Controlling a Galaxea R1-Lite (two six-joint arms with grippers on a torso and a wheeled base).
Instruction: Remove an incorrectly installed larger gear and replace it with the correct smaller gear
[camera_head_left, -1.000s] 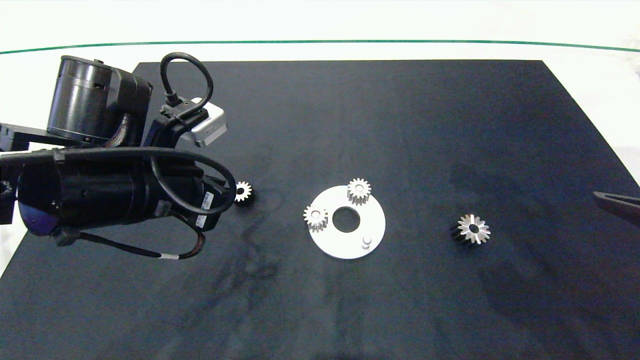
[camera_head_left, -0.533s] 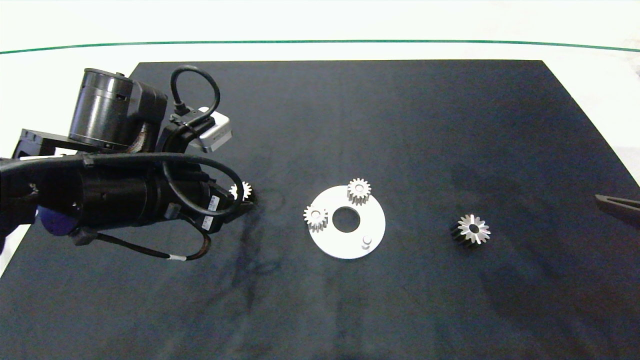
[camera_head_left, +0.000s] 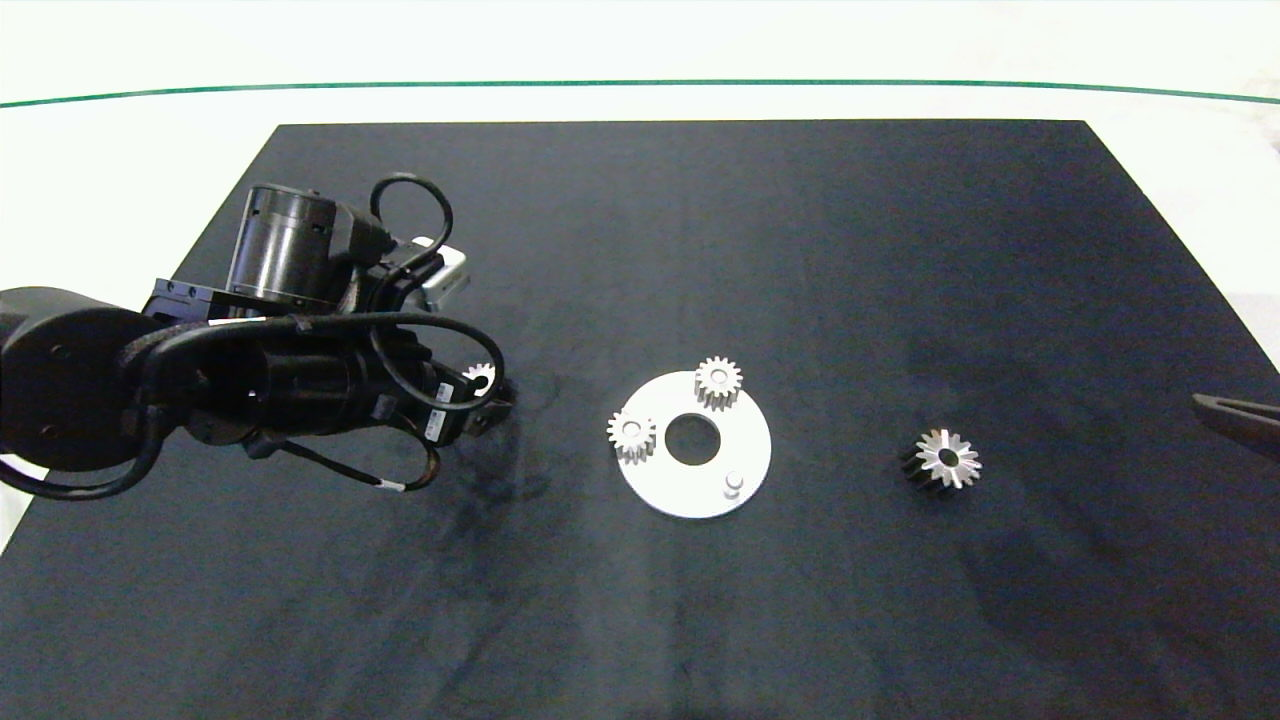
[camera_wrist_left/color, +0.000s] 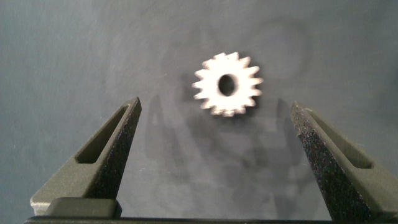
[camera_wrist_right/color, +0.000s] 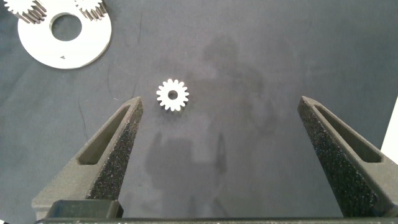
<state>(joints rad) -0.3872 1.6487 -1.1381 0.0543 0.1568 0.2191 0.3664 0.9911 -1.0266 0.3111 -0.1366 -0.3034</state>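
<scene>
The left gripper (camera_wrist_left/color: 214, 134) is held over the smaller gear (camera_wrist_left/color: 227, 85) to the left of the round plate, fingers spread apart. The right gripper (camera_wrist_right/color: 221, 143) is parked at the right edge, fingers likewise released, with the larger gear (camera_head_left: 945, 460) lying nearby.

Bare mat (camera_head_left: 800, 250) surrounds the smaller gear (camera_wrist_left/color: 227, 84), lying between the left gripper's (camera_wrist_left/color: 217, 155) wide-spread fingers (camera_wrist_left/color: 112, 155).

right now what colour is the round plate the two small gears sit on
White, with a round centre hole; the plate shows best in the head view, on the black mat.
</scene>
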